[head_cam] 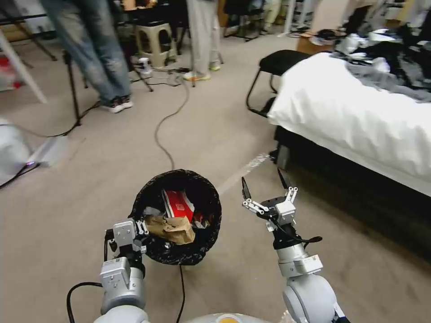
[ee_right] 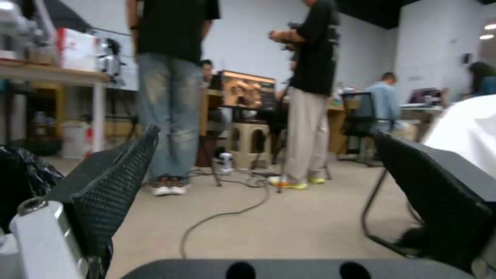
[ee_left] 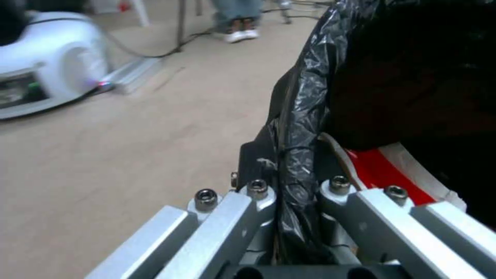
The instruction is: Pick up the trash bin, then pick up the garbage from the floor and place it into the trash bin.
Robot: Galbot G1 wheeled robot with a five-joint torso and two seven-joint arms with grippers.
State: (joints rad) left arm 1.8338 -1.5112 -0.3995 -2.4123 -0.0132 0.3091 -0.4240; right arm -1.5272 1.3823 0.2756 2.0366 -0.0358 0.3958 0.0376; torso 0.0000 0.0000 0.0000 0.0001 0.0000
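The trash bin (head_cam: 177, 215), lined with a crinkly black bag, hangs off the floor in front of me. My left gripper (head_cam: 142, 233) is shut on its near-left rim; in the left wrist view the black liner (ee_left: 300, 128) is pinched between the metal fingers (ee_left: 258, 193). Inside the bin lies garbage: a red-and-white carton (head_cam: 178, 204) and crumpled brown paper (head_cam: 173, 228). A corner of the carton (ee_left: 393, 170) shows past the liner. My right gripper (head_cam: 265, 180) is held to the right of the bin, open, its black fingertips (ee_right: 119, 178) spread with nothing between them.
A bed with a white cover (head_cam: 359, 116) and dark clothes stands at the right. A black stool (head_cam: 280, 63) sits beyond its corner. A cable (head_cam: 164, 130) runs across the carpet. People stand at the back by a tripod (head_cam: 72, 85). A white machine (ee_left: 46, 58) is at the left.
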